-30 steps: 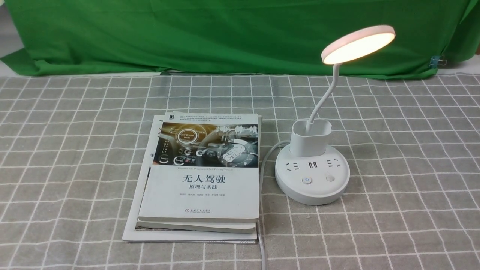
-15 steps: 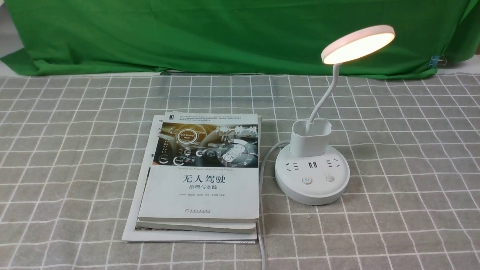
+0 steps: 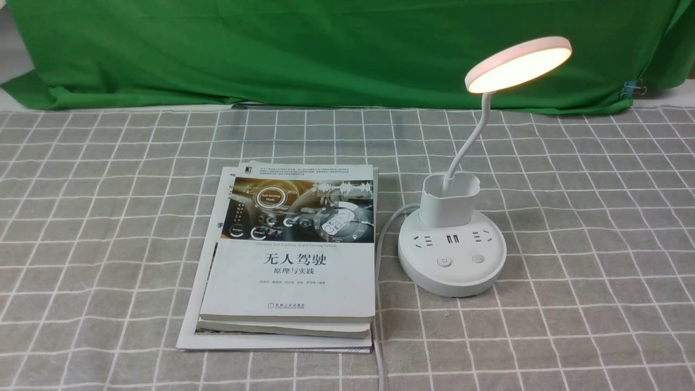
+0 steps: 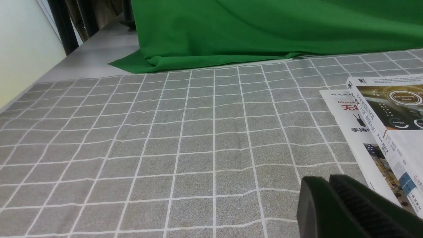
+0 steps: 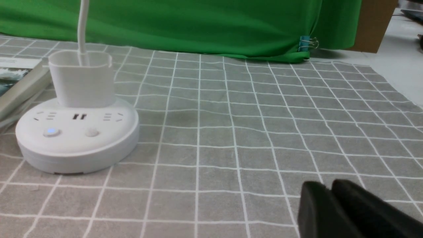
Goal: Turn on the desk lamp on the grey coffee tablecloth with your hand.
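- Nearest, right wrist view: right end effector [image 5: 330, 206] at the frame edge, low over the grey coffee tablecloth [image 5: 251, 132]. Two dark fingers sit nearly edge to edge; whether a gap remains, cannot tell. Nothing gripped.
- Left wrist view: left end effector [image 4: 333, 205], same picture. Fingers side by side, empty; open or closed, cannot tell. Only bare cloth and the edge of the book stack [image 4: 383, 125] ahead of it; no lamp in sight.
- Key relation: the desk lamp [image 5: 77, 132] lies ahead of the right end effector and off toward the robot's left, well apart, with open cloth between. Right arm is the nearer one; the books stand between the left arm and the lamp.
- Lamp base is round, so no long axis to line up with. Its two buttons face the robot on the near rim. The left button [image 5: 51, 132] glows blue; the other is plain.
- Front view: neither arm shows. Lamp [image 3: 452, 255] sits right of centre on the cloth, just beside the books [image 3: 290, 255], cord [image 3: 380, 239] running between them.
- Farther up, front view only: the disc head [image 3: 518, 64] glows warm. The right wrist view cuts the neck off, so that view alone would miss this.
- Judgement: lamp reads as already lit; task looks done, no press left to make.
- Farthest: green backdrop cloth [image 3: 326, 49].
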Robot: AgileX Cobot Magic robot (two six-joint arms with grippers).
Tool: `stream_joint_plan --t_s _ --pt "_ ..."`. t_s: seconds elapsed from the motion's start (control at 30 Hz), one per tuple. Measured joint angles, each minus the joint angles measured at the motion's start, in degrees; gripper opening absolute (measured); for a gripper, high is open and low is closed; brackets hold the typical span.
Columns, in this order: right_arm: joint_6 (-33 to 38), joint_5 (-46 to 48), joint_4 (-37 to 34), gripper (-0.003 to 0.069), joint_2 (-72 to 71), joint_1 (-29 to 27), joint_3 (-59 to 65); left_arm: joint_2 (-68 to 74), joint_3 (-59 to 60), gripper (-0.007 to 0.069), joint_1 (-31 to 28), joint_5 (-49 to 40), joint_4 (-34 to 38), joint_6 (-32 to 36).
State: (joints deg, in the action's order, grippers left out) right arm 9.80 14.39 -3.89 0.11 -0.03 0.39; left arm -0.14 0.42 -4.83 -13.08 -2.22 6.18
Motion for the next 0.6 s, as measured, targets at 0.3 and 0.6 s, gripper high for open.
stream_joint_plan --t_s 0.3,0.6 --pt "0.0 0.0 0.0 0.0144 0.0 0.0 0.0 0.0 0.0 0.0019 0.0 0.0 0.0 0.0" --pt "0.0 0.0 0.0 0.0176 0.0 0.0 0.0 0.0 0.0 0.0019 0.0 0.0 0.0 -0.03"
